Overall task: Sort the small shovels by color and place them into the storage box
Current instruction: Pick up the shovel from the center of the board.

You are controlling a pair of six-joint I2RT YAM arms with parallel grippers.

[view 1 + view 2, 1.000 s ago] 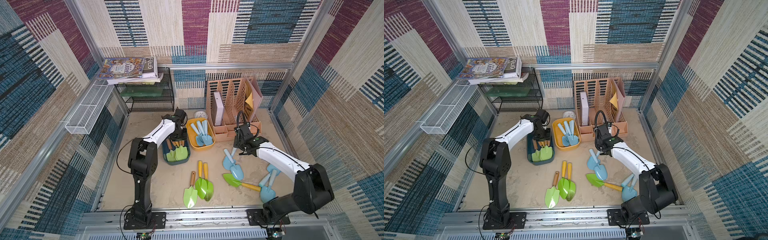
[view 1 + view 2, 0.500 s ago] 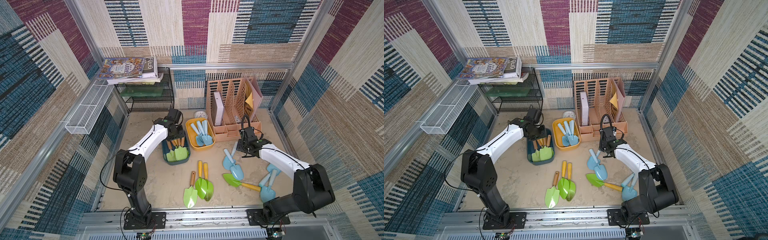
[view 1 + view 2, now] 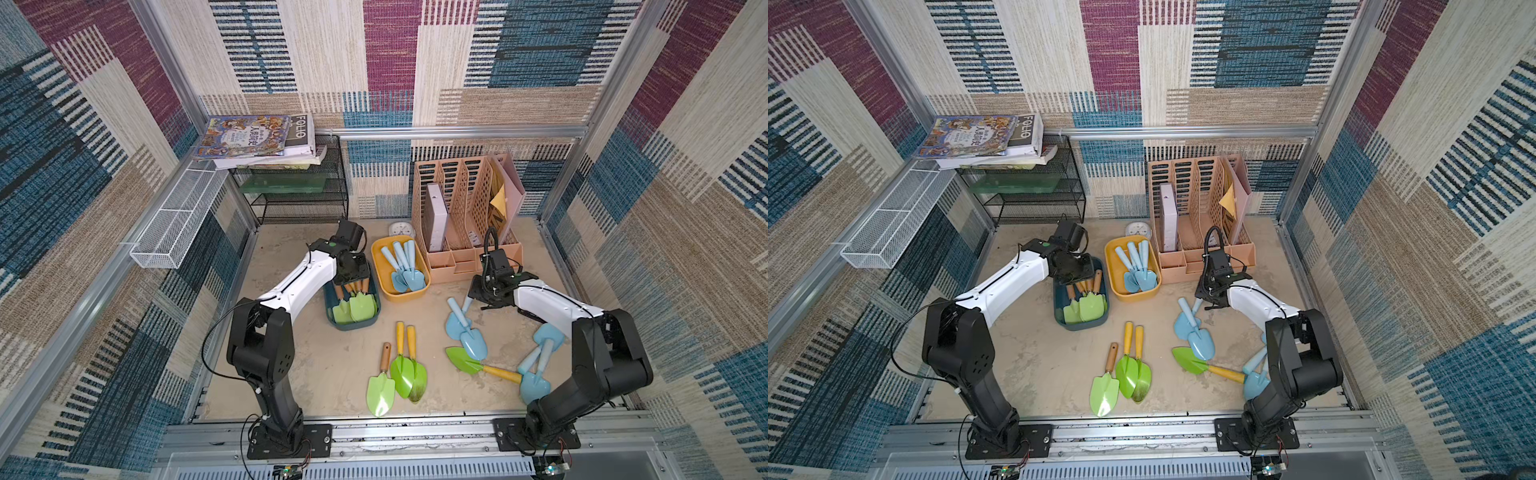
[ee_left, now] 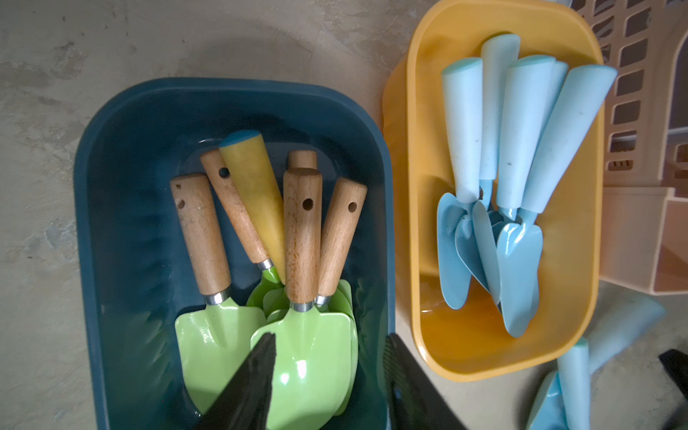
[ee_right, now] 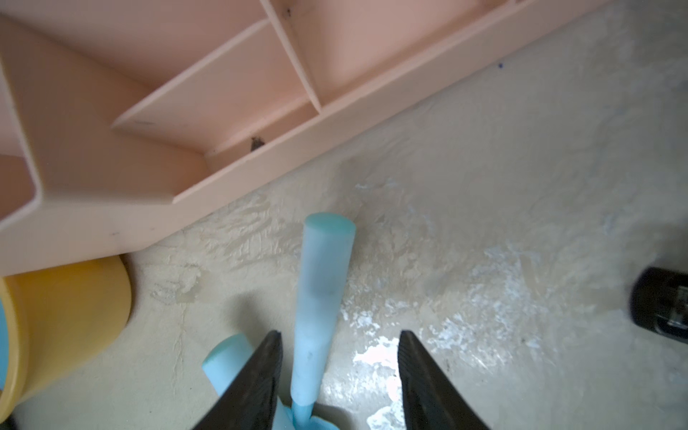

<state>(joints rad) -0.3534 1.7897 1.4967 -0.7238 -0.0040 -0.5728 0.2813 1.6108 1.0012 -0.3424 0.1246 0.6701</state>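
The blue shovel [image 5: 323, 298] on the tabletop [image 5: 484, 186] looks light, stiff, slick; we'd pinch mid-handle, which our open right claw [image 5: 339, 334] straddles; left claw [image 4: 331, 337] gapes empty over boxed green shovels [image 4: 301, 238].

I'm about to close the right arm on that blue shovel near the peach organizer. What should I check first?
1. Right gripper jaws open: ok.
2. Blue shovel handle between them: ok.
3. Neighbouring blue handle clear of a jaw: cannot tell.
4. Yellow bin holds only blue shovels: ok.
5. Left gripper empty, over dark blue bin: ok.
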